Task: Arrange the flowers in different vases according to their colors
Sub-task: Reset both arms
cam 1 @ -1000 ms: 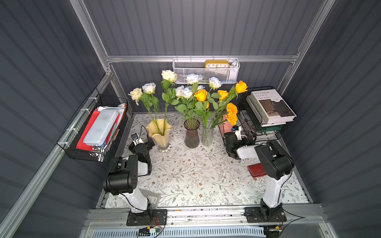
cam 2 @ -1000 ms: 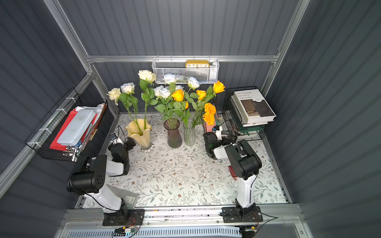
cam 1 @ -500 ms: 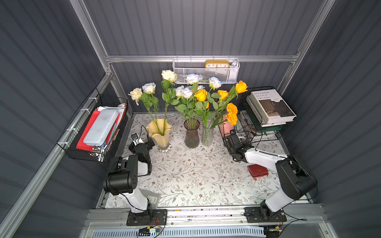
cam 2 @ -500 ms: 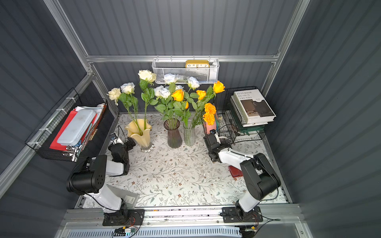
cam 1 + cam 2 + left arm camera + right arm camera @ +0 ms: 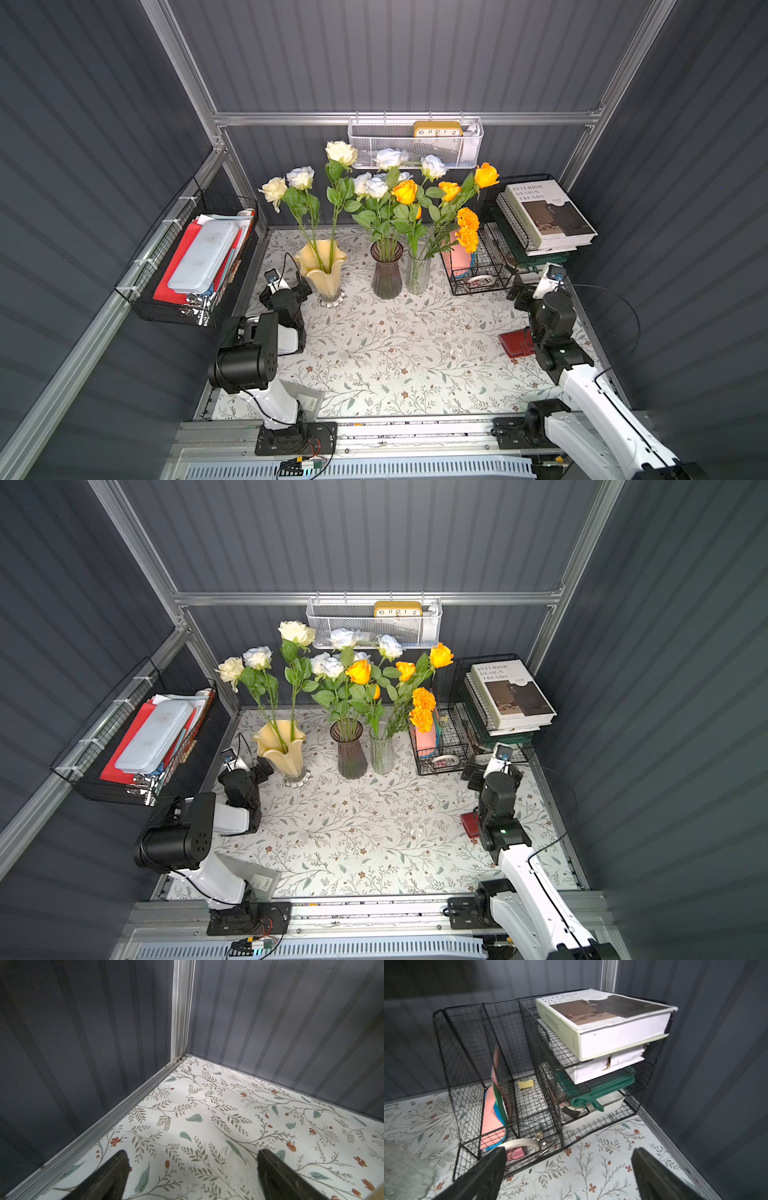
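Both top views: right gripper (image 5: 516, 291) now farther from the vases (image 5: 386, 272).

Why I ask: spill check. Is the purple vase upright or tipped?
Upright: the purple vase stands on its base, stems rising from its mouth.

Both my arms look the same: the left arm (image 5: 245, 361) and the right arm (image 5: 552, 320) have thick black round joints and white shell links. Their black base plates (image 5: 296, 439) sit on the front rail (image 5: 415, 431), with thin black cables looping near it. The left gripper (image 5: 192, 1152) has matte black wedge fingers (image 5: 112, 1174).
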Tool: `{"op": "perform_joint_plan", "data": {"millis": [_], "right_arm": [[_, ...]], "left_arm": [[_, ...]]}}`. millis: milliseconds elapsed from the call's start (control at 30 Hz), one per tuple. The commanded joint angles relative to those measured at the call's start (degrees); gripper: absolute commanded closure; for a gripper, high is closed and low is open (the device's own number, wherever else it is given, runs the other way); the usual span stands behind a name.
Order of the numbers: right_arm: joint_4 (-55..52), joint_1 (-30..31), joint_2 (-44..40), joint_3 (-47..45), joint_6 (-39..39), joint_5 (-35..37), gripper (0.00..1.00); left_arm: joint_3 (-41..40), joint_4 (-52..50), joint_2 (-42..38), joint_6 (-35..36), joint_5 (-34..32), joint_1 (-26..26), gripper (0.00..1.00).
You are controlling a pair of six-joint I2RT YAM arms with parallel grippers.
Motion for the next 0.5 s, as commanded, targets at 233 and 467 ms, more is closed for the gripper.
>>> {"op": "perform_joint_plan", "data": {"millis": [233,467], "right_arm": [[34.4,-2.2,25.0,-10.5,1.3,-2.0,0.01],[38.8,-4.2,36.5,-6.9,3.3,-3.9,0.01]], "left_arm": [[0.4,0.3,-0.4,-0.5,-0.3,0.2,0.01],[0.3,0.3,-0.4,-0.5,-0.3,0.2,0.01]]}}
